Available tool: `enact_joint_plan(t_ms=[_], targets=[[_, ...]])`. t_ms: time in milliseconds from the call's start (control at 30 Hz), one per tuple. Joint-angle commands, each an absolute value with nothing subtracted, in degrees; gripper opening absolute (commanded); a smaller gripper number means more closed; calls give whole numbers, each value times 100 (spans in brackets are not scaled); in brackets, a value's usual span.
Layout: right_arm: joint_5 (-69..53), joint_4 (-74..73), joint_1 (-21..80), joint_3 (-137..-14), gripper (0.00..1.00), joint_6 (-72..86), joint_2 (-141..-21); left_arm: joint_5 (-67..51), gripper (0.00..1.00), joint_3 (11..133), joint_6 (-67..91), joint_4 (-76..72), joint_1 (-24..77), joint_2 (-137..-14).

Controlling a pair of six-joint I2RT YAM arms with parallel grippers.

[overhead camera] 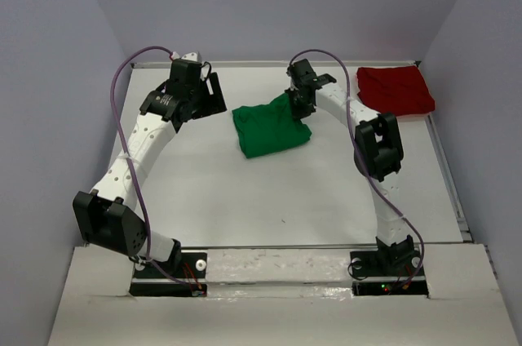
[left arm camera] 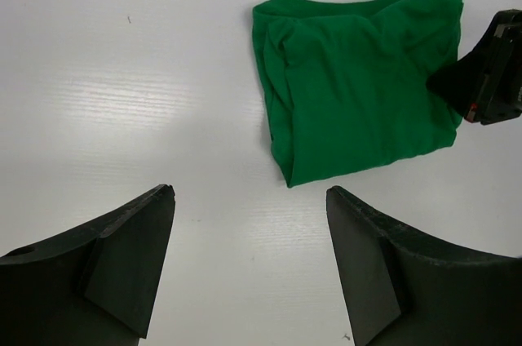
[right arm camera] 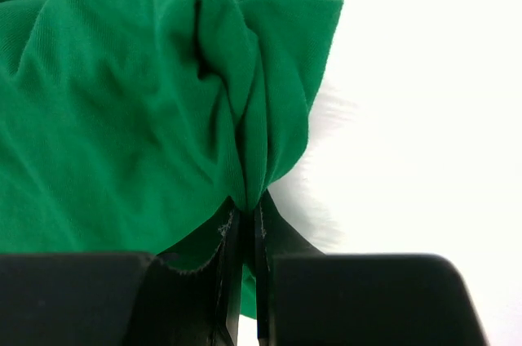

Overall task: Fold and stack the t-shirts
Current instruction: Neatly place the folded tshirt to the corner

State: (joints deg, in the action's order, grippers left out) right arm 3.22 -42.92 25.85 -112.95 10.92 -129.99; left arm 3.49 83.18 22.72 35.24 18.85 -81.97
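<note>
From above, the red t-shirt lies at the far right corner of the white table, well apart from the bunched green t-shirt between both arms; pale walls surround. Left wrist: the left gripper gapes wide and empty, the green cloth beyond it. Right wrist: the right gripper pinches a green fold.

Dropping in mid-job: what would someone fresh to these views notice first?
The bright green t-shirt stands out, roughly folded mid-table, with the right arm's fingers shut on a bunched fold at its far right corner. Next comes the dark red t-shirt, lying apart in the table's far right corner. The left arm's fingers hang open over bare table to the left of the green one.
</note>
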Motion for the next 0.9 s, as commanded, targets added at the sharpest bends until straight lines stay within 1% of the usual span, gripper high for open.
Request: enact_joint_plan(t_ms=[0, 400, 600, 867], targets=[[1388, -4412, 2479, -11785, 0, 510, -13157, 194, 85, 8148, 2180, 3314, 1854, -7937], [2776, -4711, 2180, -12357, 0, 343, -13447, 193, 85, 8086, 2039, 3340, 1819, -7989], [3506, -4527, 2127, -12411, 0, 176, -13500, 149, 85, 7989, 2039, 3278, 1819, -7980], [3902, -4245, 1960, -12410, 0, 97, -13500, 106, 85, 7928, 2013, 3296, 1819, -7972]])
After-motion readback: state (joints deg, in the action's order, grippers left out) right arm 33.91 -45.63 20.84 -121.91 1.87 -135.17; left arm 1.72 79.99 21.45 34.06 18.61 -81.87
